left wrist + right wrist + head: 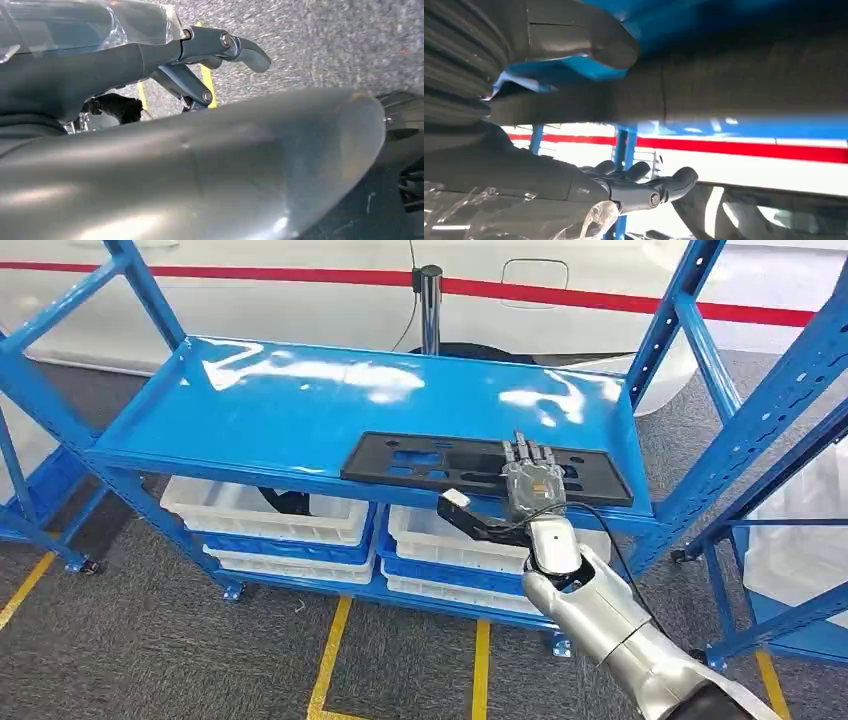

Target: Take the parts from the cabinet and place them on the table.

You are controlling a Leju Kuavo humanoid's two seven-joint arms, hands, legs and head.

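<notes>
A long flat black part [420, 460] with cut-outs lies along the front edge of the blue cabinet shelf [280, 410]. My right hand [530, 485] is at the part's right half, its fingers stretched over the top and its thumb sticking out to the left below the shelf edge. In the right wrist view the part [724, 85] is a dark band, with the thumb [584, 40] on one side and the fingers [644, 187] on the other, a gap showing between fingers and part. My left hand [200, 55] hangs over the grey floor and holds nothing.
White bins [260, 515] sit on the lower shelf under the part. Blue uprights [690, 340] frame the shelf, and another blue rack [790, 540] stands at the right. A white car with a red stripe [300, 290] is behind. Yellow lines [330, 660] mark the floor.
</notes>
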